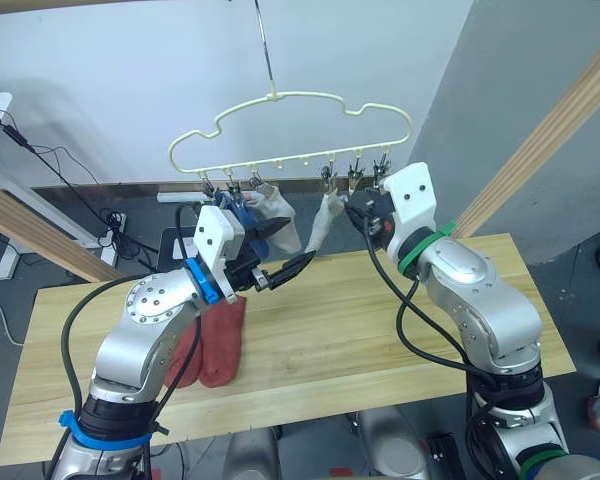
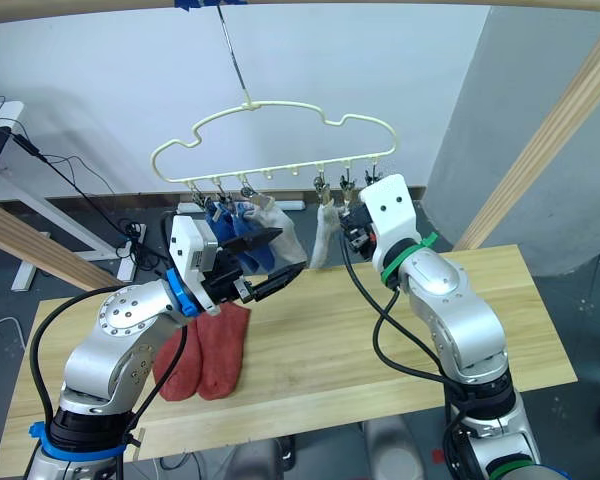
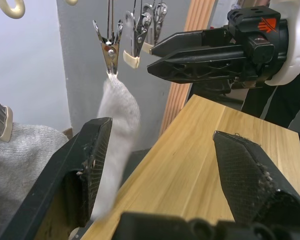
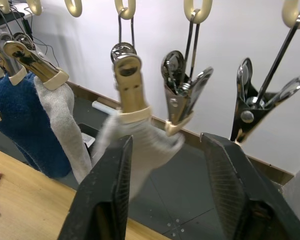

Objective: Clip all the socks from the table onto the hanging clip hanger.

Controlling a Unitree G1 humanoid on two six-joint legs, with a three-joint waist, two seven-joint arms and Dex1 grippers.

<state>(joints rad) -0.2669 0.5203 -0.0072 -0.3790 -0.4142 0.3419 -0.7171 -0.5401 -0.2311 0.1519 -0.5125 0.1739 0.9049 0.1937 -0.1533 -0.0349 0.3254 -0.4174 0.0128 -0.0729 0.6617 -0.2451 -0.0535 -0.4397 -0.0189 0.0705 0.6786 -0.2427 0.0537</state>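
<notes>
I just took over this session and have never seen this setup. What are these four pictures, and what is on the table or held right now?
The two wide pictures come from the humanoid's head camera, looking down over both arms. The other two come from cameras on its wrists. The left gripper and the right gripper are both open and hold nothing. The clip hanger hangs above the table. Two blue socks and two grey socks are already clipped on. Two rust-red socks lie on the table.
</notes>
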